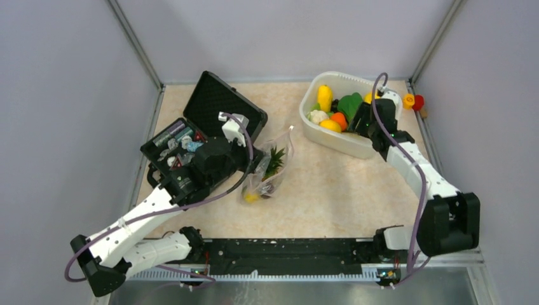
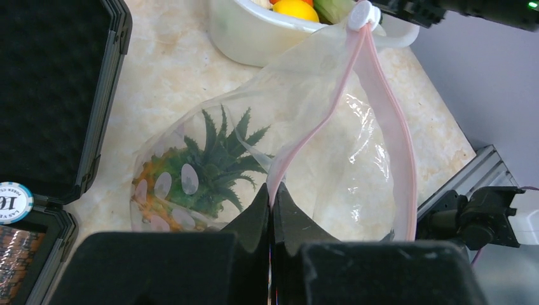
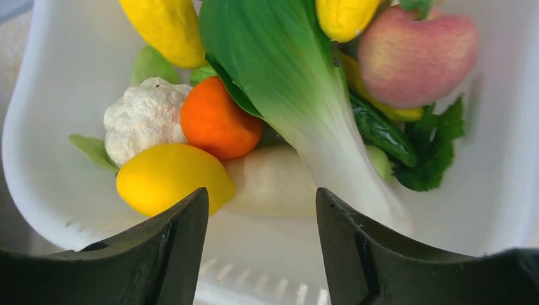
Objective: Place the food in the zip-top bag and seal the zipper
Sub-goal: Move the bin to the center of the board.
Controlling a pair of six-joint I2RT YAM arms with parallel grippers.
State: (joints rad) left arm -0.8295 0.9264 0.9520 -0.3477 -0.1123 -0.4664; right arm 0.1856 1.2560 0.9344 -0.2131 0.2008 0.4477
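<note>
**Top external view.** The zip-top bag (image 1: 272, 166) is held up by the left hand, between an open black case (image 1: 210, 121) on the left and a white tub (image 1: 346, 145) at the right rear. A pineapple (image 1: 274, 162) is inside the bag, leaves toward the rear. A small yellow piece (image 1: 252, 197) shows at the bag's near end. The left hand (image 1: 254, 168) meets the bag's left edge. The right hand (image 1: 353, 124) is over the right part of the tub, above the food in it. Two small pieces (image 1: 413, 101), one orange and one red, lie outside the tub near its right rear corner.

**Left wrist view.** The left hand's fingers are pressed together and clamped on the pink zipper (image 2: 395, 127) at the bag's mouth edge. From the clamp, one strip runs up to a white end tab (image 2: 363, 14) close to the tub rim. The other strip comes back down on the right. The two strips stand apart, so the mouth is unsealed. The pineapple lies left of the clamp, behind the clear film. A poker chip (image 2: 13, 202) sits in the case.

**Right wrist view.** The right hand's fingers stand apart with nothing between them. They are inside the tub, near its wall. Beyond them lie:
- a yellow mango (image 3: 168, 178)
- an orange (image 3: 219, 124)
- a cauliflower (image 3: 143, 121)
- a green leafy stalk (image 3: 299, 95)
- a peach (image 3: 416, 54)
- a cucumber (image 3: 381, 130)

The mango is closest to the left finger.
</note>
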